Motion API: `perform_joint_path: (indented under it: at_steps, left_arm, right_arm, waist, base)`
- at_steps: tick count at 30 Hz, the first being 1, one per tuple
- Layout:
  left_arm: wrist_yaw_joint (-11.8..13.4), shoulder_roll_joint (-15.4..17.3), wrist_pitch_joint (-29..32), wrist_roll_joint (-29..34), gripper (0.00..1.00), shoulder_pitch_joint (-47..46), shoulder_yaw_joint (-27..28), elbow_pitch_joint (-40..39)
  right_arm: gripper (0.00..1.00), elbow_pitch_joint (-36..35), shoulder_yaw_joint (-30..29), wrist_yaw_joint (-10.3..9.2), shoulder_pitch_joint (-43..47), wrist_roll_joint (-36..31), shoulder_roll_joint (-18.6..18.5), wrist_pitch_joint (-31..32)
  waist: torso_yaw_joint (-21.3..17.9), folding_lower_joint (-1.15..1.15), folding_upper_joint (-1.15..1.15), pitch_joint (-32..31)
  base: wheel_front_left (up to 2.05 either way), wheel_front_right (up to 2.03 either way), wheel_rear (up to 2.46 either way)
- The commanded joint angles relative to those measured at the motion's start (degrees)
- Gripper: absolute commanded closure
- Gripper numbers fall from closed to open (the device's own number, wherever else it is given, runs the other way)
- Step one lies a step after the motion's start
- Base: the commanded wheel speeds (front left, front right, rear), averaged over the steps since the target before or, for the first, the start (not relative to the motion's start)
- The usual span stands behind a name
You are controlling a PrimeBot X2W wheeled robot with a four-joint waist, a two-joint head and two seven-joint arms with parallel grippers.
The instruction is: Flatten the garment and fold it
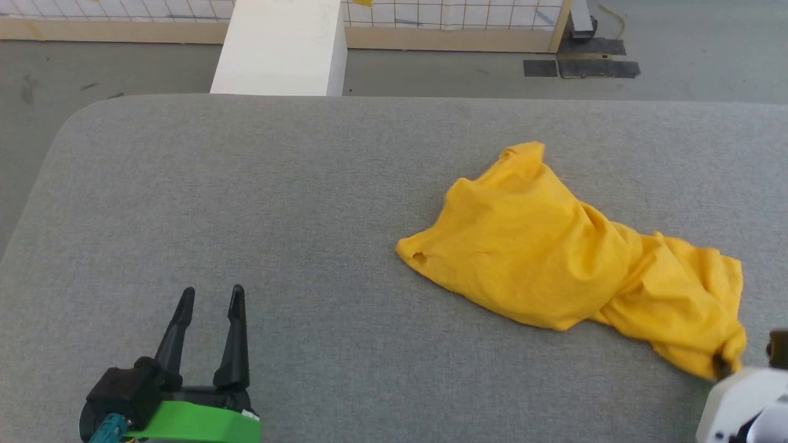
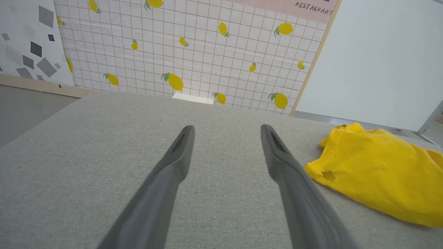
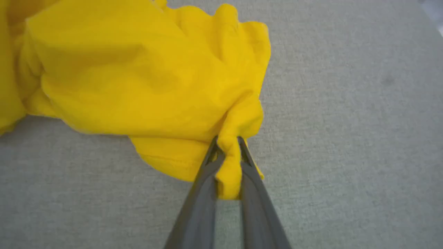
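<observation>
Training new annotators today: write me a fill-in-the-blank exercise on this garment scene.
1. The garment lying crumpled on the grey table is bright ____ in colour.
2. The right gripper has its fingers ____ on a bunched fold of the cloth.
3. The left gripper, apart from the cloth, has its fingers ____.
Missing words: yellow; shut; open.

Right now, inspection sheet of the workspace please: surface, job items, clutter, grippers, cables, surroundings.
Surface: grey fabric table, flat.
Job's things: yellow garment crumpled on the robot's right half, plain side up.
Clutter: nothing seen.
Grippers: left gripper open over bare table, apart from the garment; right gripper shut on a bunched garment edge.
Cables: what looks like a thin yellowish cord on the floor beyond the table.
Surroundings: lemon-print wall, white box, dark floor mats.
</observation>
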Motion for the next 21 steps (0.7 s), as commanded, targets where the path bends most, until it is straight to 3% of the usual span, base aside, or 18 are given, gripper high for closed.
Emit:
perform_joint_path:
  at_steps: [1, 4, 6, 8, 14, 17, 21]
  left_arm:
    - [-0.4, 0.8, -0.3, -0.6, 0.00, -0.9, 0.0, 0.2]
    - [-0.4, 1.2, -0.3, -0.8, 0.00, -1.0, 0.1, 0.4]
    - [-0.4, 1.2, -0.3, -0.8, 0.00, -1.0, 0.2, 0.5]
    - [-0.4, 1.2, -0.3, -0.9, 0.00, -1.1, 0.0, 0.7]
    - [-0.4, 0.5, -0.3, -0.9, 0.00, -1.2, -0.5, 1.0]
    - [-0.4, 0.1, -0.3, -1.1, 0.00, -1.4, -0.7, 1.2]
    - [-0.4, -0.4, -0.3, -1.1, 0.00, -1.3, -0.8, 1.3]
  right_arm:
    - [1.00, 1.2, 0.4, -0.10, 0.9, 1.3, 0.2, -0.8]
    - [0.98, 3.6, 1.3, -0.10, 1.4, 3.2, 0.2, -2.2]
    - [0.54, 4.0, 1.8, -0.10, 0.5, 3.8, 0.2, -3.0]
    - [0.00, 3.2, 2.1, -0.10, -1.0, 4.1, 0.2, -3.1]
    - [0.00, -8.1, 5.2, -0.10, -6.3, 4.8, 0.2, 1.5]
    - [0.00, -14.6, 8.7, -0.10, -9.0, 5.2, -0.7, 6.1]
    - [0.00, -18.0, 15.3, -0.10, -12.2, 6.8, -1.5, 12.2]
  waist:
    - [-0.4, 0.00, 0.00, 0.2]
    - [-1.0, 0.00, 0.00, 0.1]
    - [-1.5, 0.00, 0.00, 0.0]
    - [-1.9, 0.00, 0.00, -0.2]
    - [-2.0, 0.00, 0.00, -0.7]
    - [-1.5, 0.00, 0.00, -0.8]
    - [-0.5, 0.00, 0.00, -0.7]
  base:
    - [0.00, 0.00, 0.00]
    - [0.00, 0.00, 0.00]
    - [0.00, 0.00, 0.00]
    - [0.00, 0.00, 0.00]
    - [0.00, 0.00, 0.00]
    - [0.00, 0.00, 0.00]
    - [0.00, 0.00, 0.00]
